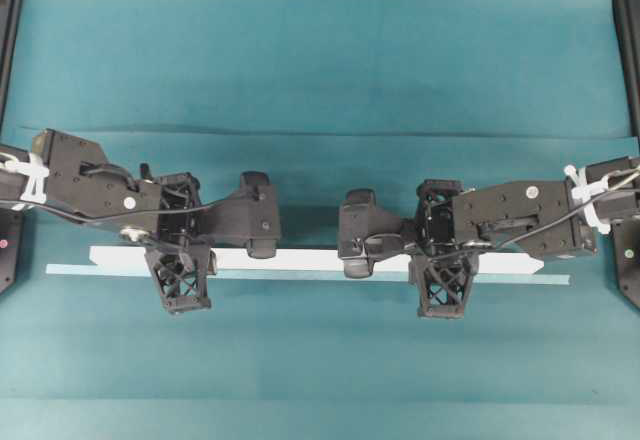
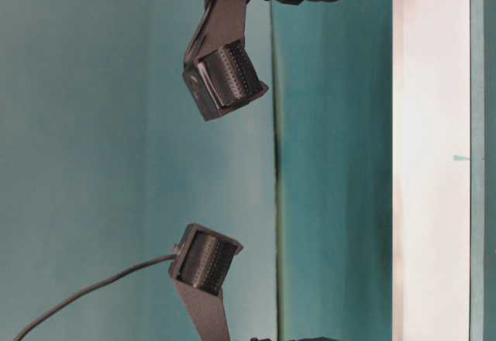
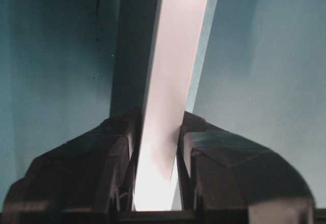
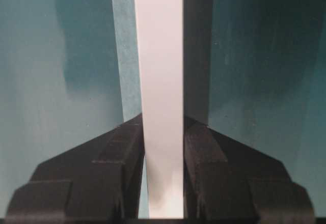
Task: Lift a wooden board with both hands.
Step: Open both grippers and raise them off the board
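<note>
My left gripper is clamped on the wooden board, pads pressed to both long edges, and the plank runs straight out ahead of the claw; same story for my right gripper, jaws narrow and pinching the board between the fingers. From overhead the left gripper sits near the board's left end and the right gripper right of centre, so the board spans between and beyond both claws. It looks already off the table: a dark shadow band trails beside it in both wrist views, and the pale teal strip lies just below it, apart, likely the mark on the cloth. Risks from here: the grip is on thin edges only, so if one arm rises faster than the other the board tilts and could slide through the pads. In the left wrist view the plank already runs a bit skewed, so any twist between the wrists may pry it loose. If the claws drift apart or together, one side lets go. The short overhang on the left end gives little margin.
</note>
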Action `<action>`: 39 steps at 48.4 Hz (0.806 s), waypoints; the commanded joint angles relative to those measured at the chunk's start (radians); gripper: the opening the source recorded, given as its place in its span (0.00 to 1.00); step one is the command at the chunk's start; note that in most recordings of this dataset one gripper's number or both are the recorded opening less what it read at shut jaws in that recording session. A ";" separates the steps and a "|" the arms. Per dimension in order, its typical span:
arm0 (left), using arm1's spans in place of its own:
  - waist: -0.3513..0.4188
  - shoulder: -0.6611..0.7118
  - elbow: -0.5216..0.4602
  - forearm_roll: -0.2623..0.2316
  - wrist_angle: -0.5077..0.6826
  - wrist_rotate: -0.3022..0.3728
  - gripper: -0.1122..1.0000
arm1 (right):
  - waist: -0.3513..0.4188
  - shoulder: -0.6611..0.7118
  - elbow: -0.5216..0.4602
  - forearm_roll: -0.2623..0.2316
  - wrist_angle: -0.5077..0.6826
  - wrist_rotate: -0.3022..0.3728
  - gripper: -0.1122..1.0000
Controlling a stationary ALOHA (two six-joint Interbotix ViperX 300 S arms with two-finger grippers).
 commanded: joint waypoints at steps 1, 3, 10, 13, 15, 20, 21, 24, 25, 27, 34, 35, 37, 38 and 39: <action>0.011 -0.005 0.014 0.002 -0.043 -0.012 0.26 | 0.011 0.008 0.003 0.005 -0.003 -0.003 0.30; 0.011 -0.011 0.021 0.002 -0.052 -0.002 0.26 | 0.011 0.006 0.005 0.005 -0.003 -0.003 0.30; 0.011 -0.017 0.031 0.000 -0.061 0.048 0.26 | 0.011 0.006 0.011 0.005 -0.008 -0.003 0.30; 0.011 -0.018 0.028 0.000 -0.061 0.057 0.26 | 0.011 0.006 0.011 0.005 -0.014 -0.003 0.30; 0.011 -0.018 0.026 0.000 -0.061 0.063 0.26 | 0.012 0.006 0.011 0.005 -0.021 0.000 0.30; 0.012 -0.018 0.025 0.000 -0.063 0.063 0.26 | 0.012 0.006 0.011 0.005 -0.043 -0.002 0.30; 0.012 -0.018 0.025 0.000 -0.064 0.063 0.26 | 0.012 0.006 0.011 0.005 -0.046 -0.002 0.30; 0.011 -0.020 0.025 0.002 -0.064 0.061 0.26 | 0.012 0.006 0.009 0.005 -0.052 0.000 0.30; 0.011 -0.023 0.026 0.002 -0.066 0.063 0.26 | 0.012 0.006 0.009 0.005 -0.052 0.000 0.30; 0.011 -0.025 0.028 0.000 -0.066 0.063 0.26 | 0.012 0.006 0.009 0.005 -0.054 0.000 0.30; 0.014 -0.029 0.031 0.002 -0.067 0.064 0.26 | 0.012 0.006 0.009 0.005 -0.054 0.000 0.30; 0.014 -0.031 0.031 0.000 -0.066 0.063 0.26 | 0.012 0.006 0.009 0.005 -0.054 0.000 0.30; 0.014 -0.031 0.032 0.000 -0.067 0.061 0.27 | 0.012 0.006 0.008 0.005 -0.054 0.000 0.30; 0.014 -0.031 0.031 0.000 -0.067 0.063 0.27 | 0.012 0.006 0.006 0.006 -0.052 0.002 0.30; 0.014 -0.032 0.031 0.000 -0.067 0.063 0.27 | 0.012 0.006 0.008 0.006 -0.052 0.002 0.30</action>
